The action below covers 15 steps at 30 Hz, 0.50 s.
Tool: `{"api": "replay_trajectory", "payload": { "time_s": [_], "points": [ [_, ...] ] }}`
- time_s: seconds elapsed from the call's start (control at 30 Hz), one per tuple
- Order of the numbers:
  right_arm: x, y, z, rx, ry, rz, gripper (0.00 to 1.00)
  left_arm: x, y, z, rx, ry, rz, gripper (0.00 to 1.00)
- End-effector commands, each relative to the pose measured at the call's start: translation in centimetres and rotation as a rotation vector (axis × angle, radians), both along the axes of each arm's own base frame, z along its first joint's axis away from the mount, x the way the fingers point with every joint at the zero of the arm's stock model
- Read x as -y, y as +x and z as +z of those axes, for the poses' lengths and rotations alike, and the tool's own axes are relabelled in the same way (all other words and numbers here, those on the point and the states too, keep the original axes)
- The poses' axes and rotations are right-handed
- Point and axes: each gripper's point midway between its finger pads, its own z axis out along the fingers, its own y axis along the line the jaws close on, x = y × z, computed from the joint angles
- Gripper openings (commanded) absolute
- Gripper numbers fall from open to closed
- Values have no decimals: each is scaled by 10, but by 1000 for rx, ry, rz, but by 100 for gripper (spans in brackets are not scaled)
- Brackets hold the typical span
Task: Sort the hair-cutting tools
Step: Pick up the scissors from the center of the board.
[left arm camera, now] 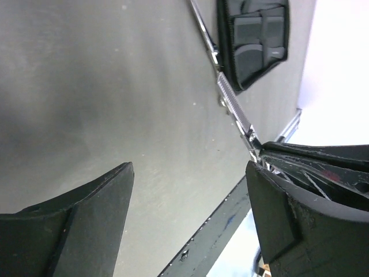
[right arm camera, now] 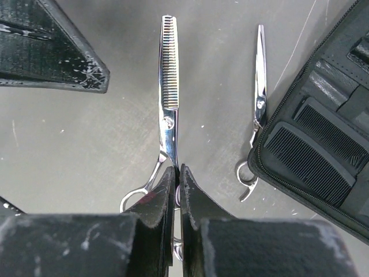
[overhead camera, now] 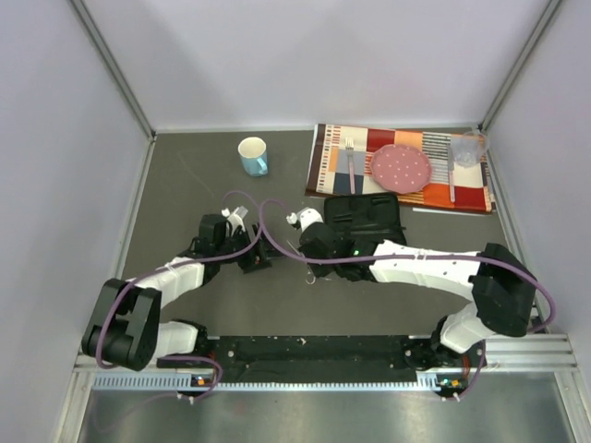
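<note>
My right gripper (right arm camera: 177, 173) is shut on the handle of the toothed silver thinning scissors (right arm camera: 168, 86), which point away from it over the grey table. The second, plain silver scissors (right arm camera: 259, 86) lie to their right, with the handle against the edge of the open black zip case (right arm camera: 323, 115). Two black combs (right arm camera: 311, 164) sit in the case's pockets. My left gripper (left arm camera: 190, 196) is open and empty, low over the table beside the thinning scissors. The left wrist view shows the thinning scissors (left arm camera: 233, 104) and the case (left arm camera: 253, 40). From above, the left gripper (overhead camera: 256, 257) faces the right gripper (overhead camera: 297, 249).
A blue mug (overhead camera: 253, 155) stands at the back. A striped placemat (overhead camera: 328, 175) at the back right holds a pink plate (overhead camera: 401, 167), a pink-handled fork (overhead camera: 350, 161), a clear cup (overhead camera: 467, 148) and another utensil (overhead camera: 451, 180). Side walls enclose the table.
</note>
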Motion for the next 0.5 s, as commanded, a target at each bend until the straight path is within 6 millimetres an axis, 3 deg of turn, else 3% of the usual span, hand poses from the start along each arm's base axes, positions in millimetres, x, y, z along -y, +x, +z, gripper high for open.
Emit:
{"api": "replay_trajectory", "payload": {
  "time_s": [0.0, 0.17, 0.37, 0.47],
  "points": [
    [-8, -11, 22, 0, 98, 40, 0, 22, 4, 31, 106, -181, -69, 85],
    [-13, -18, 34, -11, 157, 71, 0, 42, -1, 43, 111, -255, -104, 85],
    [-17, -23, 40, -13, 195, 102, 0, 65, -1, 36, 25, -257, -107, 79],
    [-18, -23, 40, -15, 200, 105, 0, 72, 1, 23, -42, -248, -83, 74]
  ]
}}
